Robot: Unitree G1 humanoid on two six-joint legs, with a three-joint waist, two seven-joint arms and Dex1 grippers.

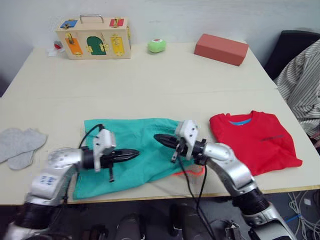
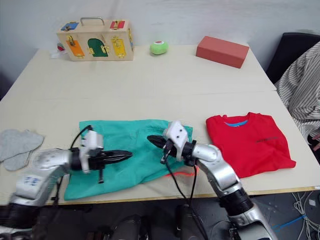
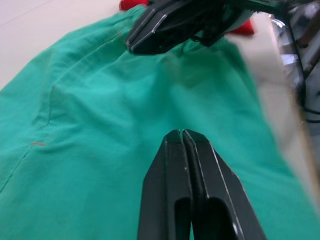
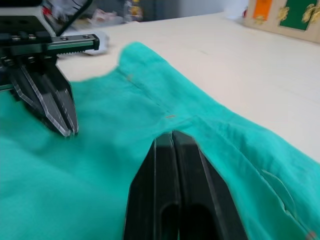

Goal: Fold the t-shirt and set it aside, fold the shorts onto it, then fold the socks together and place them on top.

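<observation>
Pale table (image 1: 150, 85); shorts (image 1: 145, 135), t-shirt (image 1: 255, 140), socks (image 1: 20, 145), toy box (image 1: 94, 39), red block (image 1: 221, 49)

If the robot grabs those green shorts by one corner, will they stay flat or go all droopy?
Probably droopy: the shorts lie wrinkled and limp on the table, like thin cloth. They look light, so a pinch should lift them. The orange drawstring would likely dangle.
</observation>
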